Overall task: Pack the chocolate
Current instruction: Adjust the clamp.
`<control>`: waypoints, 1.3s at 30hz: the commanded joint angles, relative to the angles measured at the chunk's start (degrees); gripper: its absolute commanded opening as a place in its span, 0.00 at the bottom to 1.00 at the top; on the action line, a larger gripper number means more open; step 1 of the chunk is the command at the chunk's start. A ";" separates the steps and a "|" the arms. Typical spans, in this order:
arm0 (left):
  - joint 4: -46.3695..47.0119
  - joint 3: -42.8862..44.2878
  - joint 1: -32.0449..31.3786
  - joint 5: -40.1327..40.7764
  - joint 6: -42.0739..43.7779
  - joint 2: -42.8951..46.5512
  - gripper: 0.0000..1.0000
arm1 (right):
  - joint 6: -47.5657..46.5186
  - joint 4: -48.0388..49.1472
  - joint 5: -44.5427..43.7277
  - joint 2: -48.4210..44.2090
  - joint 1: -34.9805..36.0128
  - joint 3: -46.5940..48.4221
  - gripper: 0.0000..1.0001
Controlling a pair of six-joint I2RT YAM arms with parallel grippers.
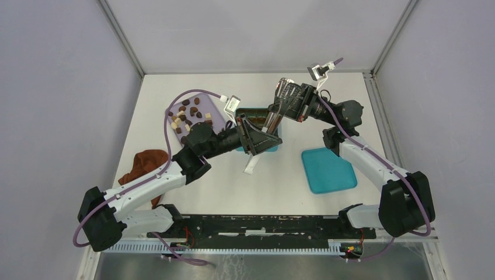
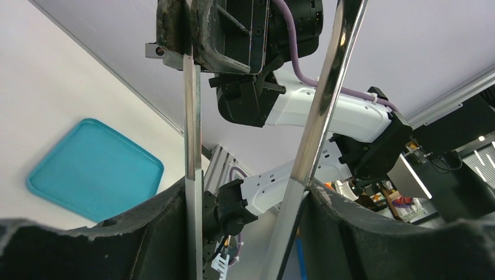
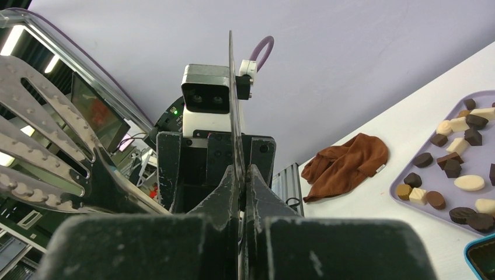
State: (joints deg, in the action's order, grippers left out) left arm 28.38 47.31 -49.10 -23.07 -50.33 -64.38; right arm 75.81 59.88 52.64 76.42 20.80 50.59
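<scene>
Lilac walls and aluminium posts close in the white table (image 1: 274, 192) on three sides. Bare white surface runs along the far edge at 12 o'clock and across the near strip at 6 o'clock, ahead of the arm bases.

Taking the table's middle as the dial, the lilac tray (image 1: 211, 101) sits at 10 o'clock with the chocolate (image 1: 185, 114) scattered loose on it. A reddish-brown cloth (image 1: 146, 163) lies near the left edge at 9 o'clock. A teal lid (image 1: 328, 170) lies flat at 4 o'clock, well apart from the teal box (image 1: 279, 139) just beyond centre.

Both arms meet over that box. The left arm stretches out high from 8 o'clock. The right arm folds back from 4 o'clock, elbow high, wrist turned toward 9 o'clock.

The right gripper (image 1: 279, 107) is clamped tight on one blade of the metal tongs (image 1: 284, 90). The left gripper (image 1: 260, 137) has its fingers apart, both blades between them, each lying along a finger's inner face. Whether they squeeze is unclear.
</scene>
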 commanded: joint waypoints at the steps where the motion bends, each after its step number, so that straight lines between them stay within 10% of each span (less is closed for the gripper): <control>1: 2.31 1.60 -0.21 -0.89 3.50 1.64 0.63 | -0.24 3.30 0.09 -1.45 0.16 0.02 0.00; 12: 4.20 -0.90 -0.25 -2.46 6.20 3.47 0.78 | 0.04 3.84 0.27 -1.43 0.13 0.04 0.02; 25: 8.62 -2.88 -0.23 -4.26 6.63 2.07 0.63 | 0.69 4.13 0.18 -0.70 0.18 -0.21 0.02; 39: 9.72 -5.49 -0.18 -3.63 7.55 2.86 0.73 | 1.47 4.02 -0.33 -0.17 0.14 0.63 0.03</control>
State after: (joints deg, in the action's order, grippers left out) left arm 34.04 42.72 -49.12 -25.67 -45.36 -62.57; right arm 76.47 60.75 53.84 76.44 20.99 50.02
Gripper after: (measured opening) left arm 0.731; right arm 0.027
